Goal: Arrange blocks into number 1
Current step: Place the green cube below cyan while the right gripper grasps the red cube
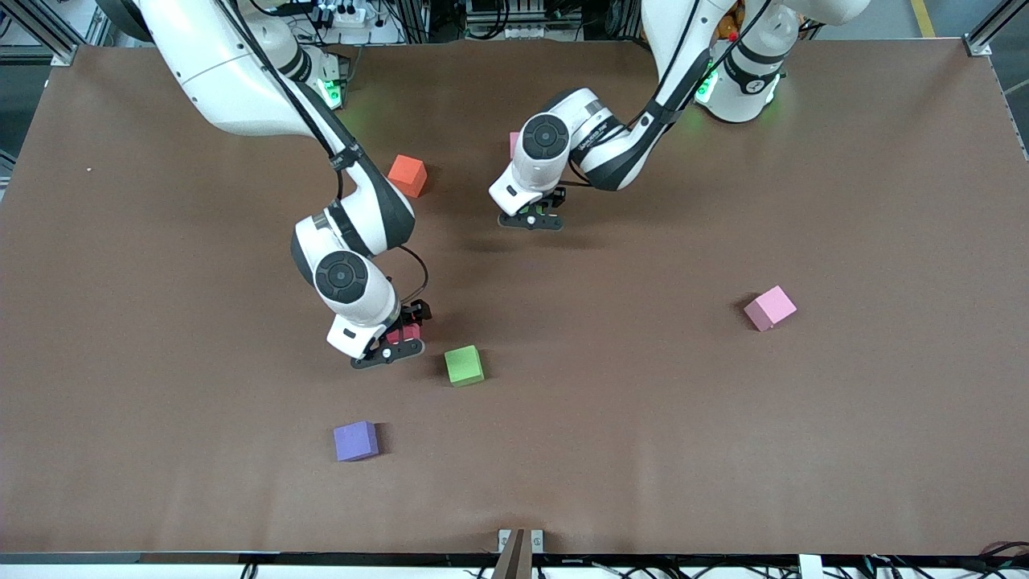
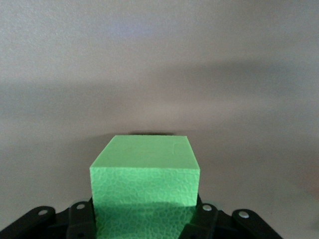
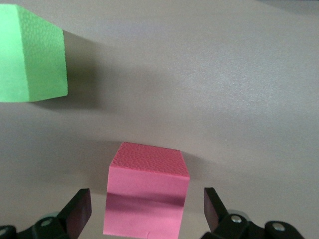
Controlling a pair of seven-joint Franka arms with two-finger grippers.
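Observation:
My right gripper (image 1: 399, 339) stands open around the red block (image 1: 406, 331), which rests on the table. In the right wrist view its fingers (image 3: 79, 211) flank the red block (image 3: 147, 196) with a gap on each side. The green block (image 1: 465, 365) (image 3: 32, 55) lies beside it, toward the left arm's end. My left gripper (image 1: 533, 217) (image 2: 144, 221) is shut on a block that looks green (image 2: 144, 174), low over the table's middle. One pink block (image 1: 769, 307) lies toward the left arm's end. A second pink block (image 1: 514, 143) peeks out beside the left arm. No light blue block shows.
An orange cube (image 1: 407, 175) sits near the right arm's forearm, farther from the front camera than the red block. A purple cube (image 1: 356, 441) lies nearer the front camera than the red block. The brown table (image 1: 723, 450) is bare toward the front edge.

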